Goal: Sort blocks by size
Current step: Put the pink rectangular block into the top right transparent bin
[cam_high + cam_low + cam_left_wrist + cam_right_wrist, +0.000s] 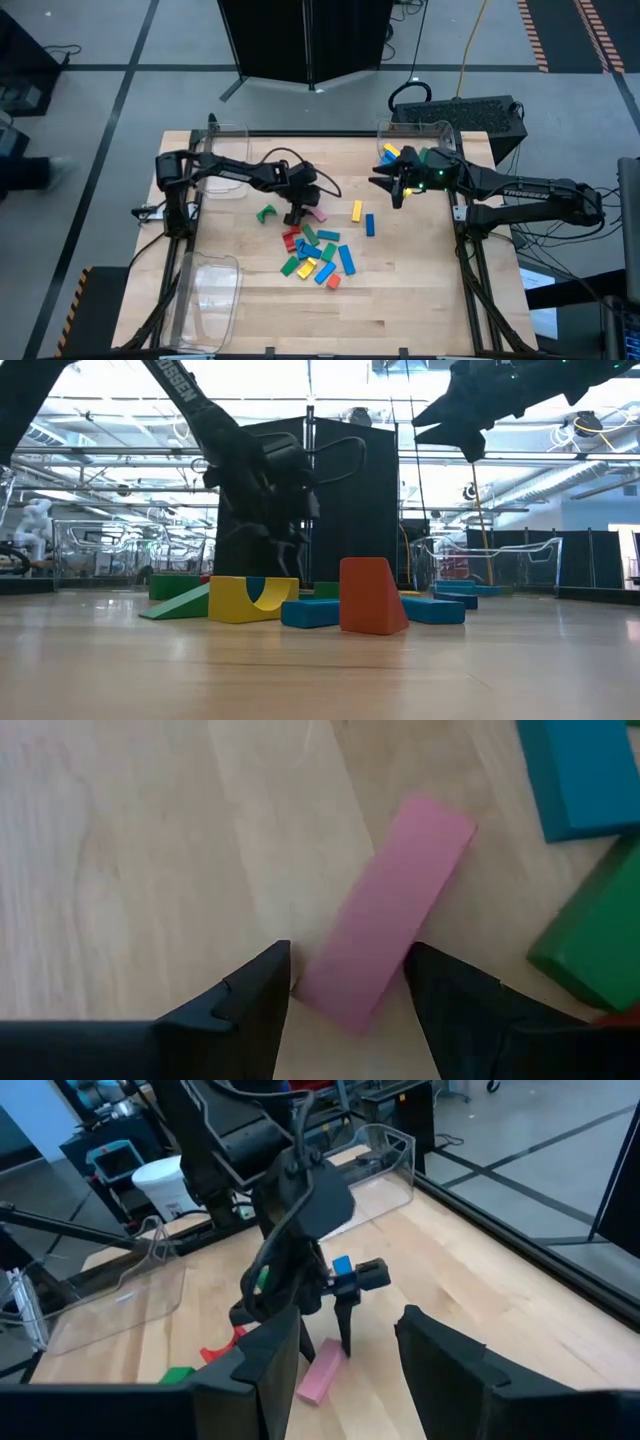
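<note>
Left wrist view: left gripper [348,990] half open, straddling pink block [386,942], not gripping | high view: pink block [316,213] lies at far edge of block pile [315,255] mid-table | right gripper [397,186] raised, released, empty, near far-right bin [415,135] holding blocks.

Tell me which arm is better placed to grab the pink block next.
Left. The left gripper hangs open over the pink block, fingers either side of its end. The right gripper is raised near the far-right bin.
</note>
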Robot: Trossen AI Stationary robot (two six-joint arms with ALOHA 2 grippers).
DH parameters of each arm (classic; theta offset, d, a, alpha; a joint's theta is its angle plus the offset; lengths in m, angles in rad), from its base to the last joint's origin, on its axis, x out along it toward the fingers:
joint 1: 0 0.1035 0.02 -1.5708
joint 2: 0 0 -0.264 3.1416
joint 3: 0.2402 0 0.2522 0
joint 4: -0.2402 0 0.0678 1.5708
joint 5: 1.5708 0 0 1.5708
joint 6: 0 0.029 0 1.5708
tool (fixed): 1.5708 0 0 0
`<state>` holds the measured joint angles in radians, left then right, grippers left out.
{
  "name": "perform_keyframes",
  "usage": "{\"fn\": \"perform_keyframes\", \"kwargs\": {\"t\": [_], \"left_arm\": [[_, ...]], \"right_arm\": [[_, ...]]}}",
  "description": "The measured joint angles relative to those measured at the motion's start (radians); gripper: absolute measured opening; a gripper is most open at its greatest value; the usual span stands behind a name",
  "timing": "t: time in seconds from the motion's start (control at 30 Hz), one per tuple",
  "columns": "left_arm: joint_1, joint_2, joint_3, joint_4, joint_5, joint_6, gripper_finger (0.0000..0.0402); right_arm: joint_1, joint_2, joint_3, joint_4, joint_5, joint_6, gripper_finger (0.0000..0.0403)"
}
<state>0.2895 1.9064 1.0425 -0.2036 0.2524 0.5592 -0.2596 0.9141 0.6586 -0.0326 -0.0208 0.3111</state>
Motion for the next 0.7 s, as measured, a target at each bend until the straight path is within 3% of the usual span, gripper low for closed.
{"fn": "perform_keyframes", "kwargs": {"t": [0.37,0.7], "left_arm": [[0.0,0.022,0.014,0.003,0.014,-0.078,0.0198],[-0.006,0.02,0.011,0.012,0.009,-0.128,0.0137]], "right_arm": [[0.0,0.002,0.0,-0.002,-0.002,-0.008,0.0162],[0.0,0.003,0.0,-0.017,-0.002,-0.007,0.0162]]}}
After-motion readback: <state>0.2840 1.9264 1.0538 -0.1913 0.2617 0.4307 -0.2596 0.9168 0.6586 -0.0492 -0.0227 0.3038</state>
